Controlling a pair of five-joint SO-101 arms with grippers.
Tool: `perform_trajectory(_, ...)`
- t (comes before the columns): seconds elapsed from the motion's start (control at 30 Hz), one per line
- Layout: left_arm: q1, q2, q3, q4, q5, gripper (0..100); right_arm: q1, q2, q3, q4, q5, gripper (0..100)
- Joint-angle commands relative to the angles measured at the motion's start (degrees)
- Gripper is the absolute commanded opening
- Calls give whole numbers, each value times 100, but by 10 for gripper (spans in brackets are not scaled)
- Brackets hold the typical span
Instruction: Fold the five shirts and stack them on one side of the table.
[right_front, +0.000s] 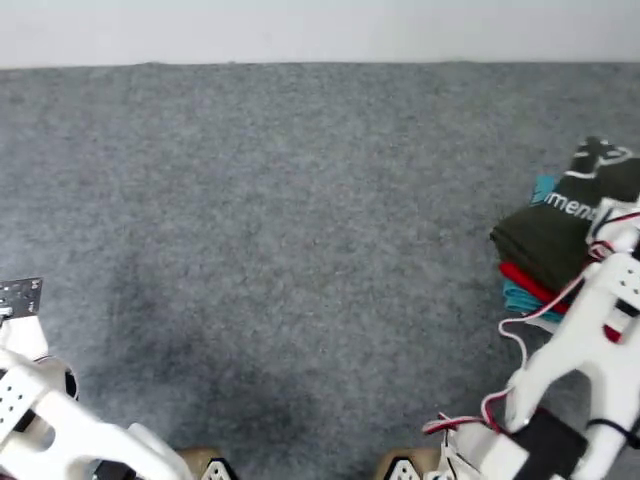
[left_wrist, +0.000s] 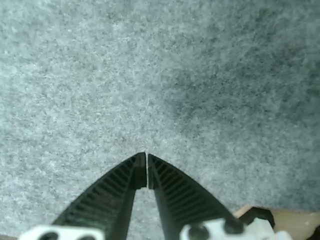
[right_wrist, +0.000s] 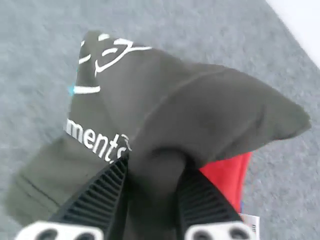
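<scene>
Stack of shirts (right_front: 545, 250) at three o'clock on table (right_front: 300, 200); right gripper (right_wrist: 154, 167) on top shirt (right_wrist: 200, 100); left gripper (left_wrist: 147, 159) at eight o'clock.

the surface (right_front: 300, 200) is covered in a grey, felt-like cloth with a fuzzy, mottled nap: lighter flecks over a darker ground. its far edge runs straight across the high view, and behind it stands a plain pale wall (right_front: 320, 30), evenly lit. the light is soft and diffuse. a dim, blurred shadow (right_front: 200, 340) darkens the cloth toward the near left. in the right wrist view the grey cloth ends at a slanting edge, with the same pale tone beyond it.
</scene>
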Motion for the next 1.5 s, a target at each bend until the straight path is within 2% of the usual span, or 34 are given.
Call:
perform_trajectory(0.0,-9,-167,-31,-123,-62,15,321,101,-281,-119,185,206)
perform_trajectory(0.1,-9,-167,-31,-123,-62,15,523,57,-404,-84,158,328)
perform_trajectory(0.17,-9,-167,-31,-123,-62,15,549,-48,-527,-66,158,340)
perform_trajectory(0.3,-9,-167,-31,-123,-62,15,426,-488,-580,-57,176,274)
perform_trajectory(0.47,-9,-167,-31,-123,-62,15,-163,-857,-554,400,202,9)
perform_trajectory(0.57,-9,-167,-31,-123,-62,15,-435,-796,-396,655,185,47)
perform_trajectory(0.67,-9,-167,-31,-114,-62,15,-646,-435,97,180,185,7)
perform_trajectory(0.8,-9,-167,-31,-97,-62,15,-936,374,818,-743,167,13)
perform_trajectory(0.97,-9,-167,-22,-88,-62,15,-1156,857,879,-910,167,13)
perform_trajectory(1.27,-9,-167,-31,-79,-62,15,-127,-338,554,-963,211,13)
perform_trajectory(1.47,-9,-167,-31,-79,-62,15,514,4,554,-1376,800,13)
